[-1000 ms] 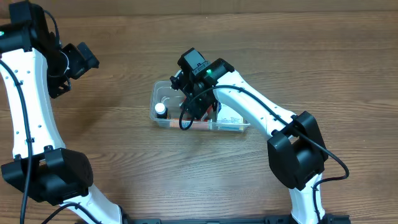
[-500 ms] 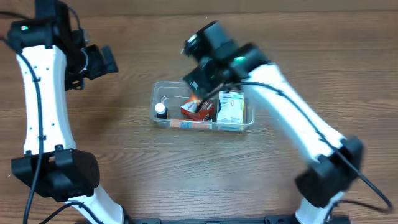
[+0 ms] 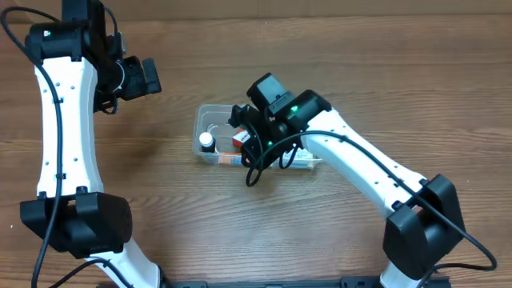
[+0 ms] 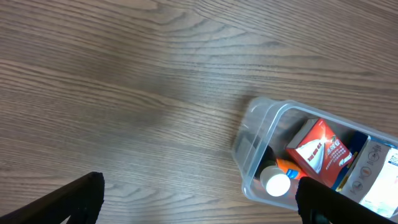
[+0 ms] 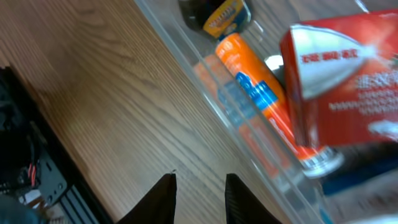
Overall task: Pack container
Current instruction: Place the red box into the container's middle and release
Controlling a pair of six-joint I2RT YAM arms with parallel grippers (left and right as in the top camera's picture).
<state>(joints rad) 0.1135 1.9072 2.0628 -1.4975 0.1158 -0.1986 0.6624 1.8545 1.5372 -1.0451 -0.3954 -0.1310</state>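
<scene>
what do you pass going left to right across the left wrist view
bare wooden table → container, its rounded end wall → white-capped bottle → red box → white printed box at the right edge

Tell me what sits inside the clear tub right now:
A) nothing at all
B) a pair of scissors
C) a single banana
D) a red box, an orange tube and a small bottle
D: the wrist views show a red box, an orange tube and a white-capped bottle inside the clear tub.
</scene>
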